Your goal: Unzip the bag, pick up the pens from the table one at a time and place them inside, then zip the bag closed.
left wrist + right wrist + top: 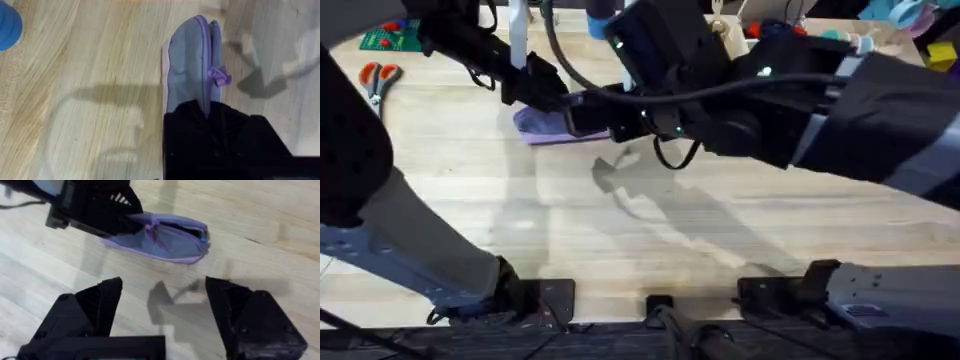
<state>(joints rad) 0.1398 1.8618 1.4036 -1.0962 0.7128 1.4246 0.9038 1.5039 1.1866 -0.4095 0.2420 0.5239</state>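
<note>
Lying in the upper middle of the overhead frame, the bag point(548, 124) rests flat on the bench point(470, 200), a soft lavender pouch with its zipper running along its length. The left gripper point(545, 95) comes in from the upper left and its fingers look closed on one end of the bag; in the left wrist view the dark fingers point(215, 135) cover the lower end of the pouch, with the zipper pull point(218, 76) just above them. The right gripper point(162, 305) hovers just beside the bag, its fingers spread wide and holding nothing, bare bench between them. As a judgement, the bag will be light and limp, so it would crumple or slide if pulled from one end alone; pinning one end as the left fingers seem to do, and taking the small tassel-like pull with the other fingers, looks the sound way to hold it. The pull is small and floppy and may slip from a loose pinch.
</note>
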